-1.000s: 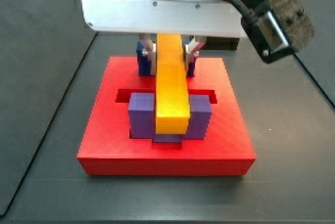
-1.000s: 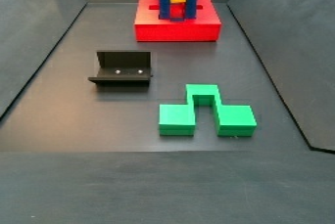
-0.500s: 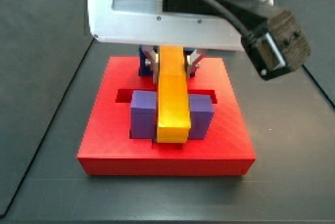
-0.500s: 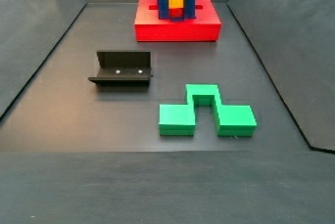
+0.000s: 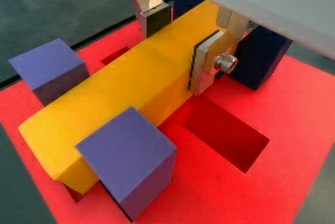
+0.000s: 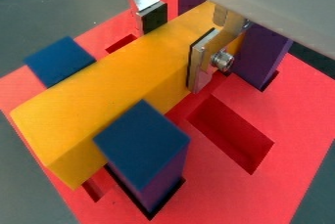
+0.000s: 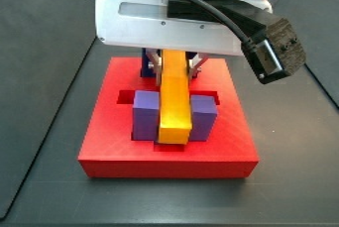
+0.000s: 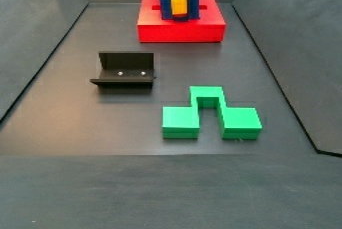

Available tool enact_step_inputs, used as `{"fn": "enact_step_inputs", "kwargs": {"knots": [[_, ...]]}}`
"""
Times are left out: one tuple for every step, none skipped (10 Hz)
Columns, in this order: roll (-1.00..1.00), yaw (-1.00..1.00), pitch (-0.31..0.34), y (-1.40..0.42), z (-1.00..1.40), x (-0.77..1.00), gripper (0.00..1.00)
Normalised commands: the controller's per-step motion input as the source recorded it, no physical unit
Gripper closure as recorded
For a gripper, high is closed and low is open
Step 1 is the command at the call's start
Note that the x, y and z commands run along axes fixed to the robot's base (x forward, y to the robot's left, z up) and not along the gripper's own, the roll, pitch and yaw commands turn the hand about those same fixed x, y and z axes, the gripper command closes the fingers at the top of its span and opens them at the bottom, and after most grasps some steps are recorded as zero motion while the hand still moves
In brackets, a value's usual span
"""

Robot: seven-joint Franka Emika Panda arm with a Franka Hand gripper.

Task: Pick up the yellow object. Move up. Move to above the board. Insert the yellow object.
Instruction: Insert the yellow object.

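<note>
Jaws: gripper [image 5: 183, 40] pinching the yellow object [image 5: 124, 96] at its middle, silver fingers [image 5: 210, 60] on both sides.
Yellow object: lying between the upright posts [image 7: 143, 115] on the board [image 7: 169, 152].
Bench: fixture [image 8: 124, 71], green block [image 8: 207, 113].

Board [image 8: 181, 28] sits at the far end of the surface [image 8: 80, 93] in a side view, fixture [image 8: 123, 71] nearer and left, notched block [image 8: 209, 115] nearest and right, all well apart. Bar [image 7: 173, 97] lies along the board's [image 7: 169, 152] middle, between two posts [image 7: 146, 116] at its near end, and between posts [image 5: 53, 67] in both wrist views. Claw [image 5: 183, 38] over the board clamps the bar's [image 5: 124, 96] middle, fingers [image 6: 206, 60] on its two sides, open slot [image 6: 232, 138] just beside.
</note>
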Motion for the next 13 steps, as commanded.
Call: {"fn": "enact_step_inputs", "kwargs": {"knots": [[-0.38, -0.01, 0.003, 0.14, -0.17, 0.00, 1.00], [-0.34, 0.00, 0.001, 0.14, -0.16, 0.00, 1.00], [-0.38, 0.00, 0.000, 0.13, -0.18, 0.00, 1.00], [-0.19, 0.00, 0.000, 0.01, -0.04, 0.00, 1.00], [0.08, -0.02, 0.027, -0.23, -0.09, 0.00, 1.00], [0.08, -0.06, 0.074, -0.42, -0.03, 0.10, 1.00], [0.00, -0.08, 0.066, -0.32, -0.09, 0.08, 1.00], [0.00, -0.13, 0.091, -0.19, -0.07, 0.15, 1.00], [0.02, -0.01, 0.031, 0.00, -0.15, 0.04, 1.00], [0.05, -0.02, 0.049, 0.02, -0.20, 0.12, 1.00], [0.01, -0.01, 0.061, 0.12, -0.13, 0.13, 1.00], [0.00, -0.04, 0.083, 0.17, 0.00, 0.15, 1.00], [0.00, -0.03, 0.083, 0.11, 0.00, 0.13, 1.00]]}}
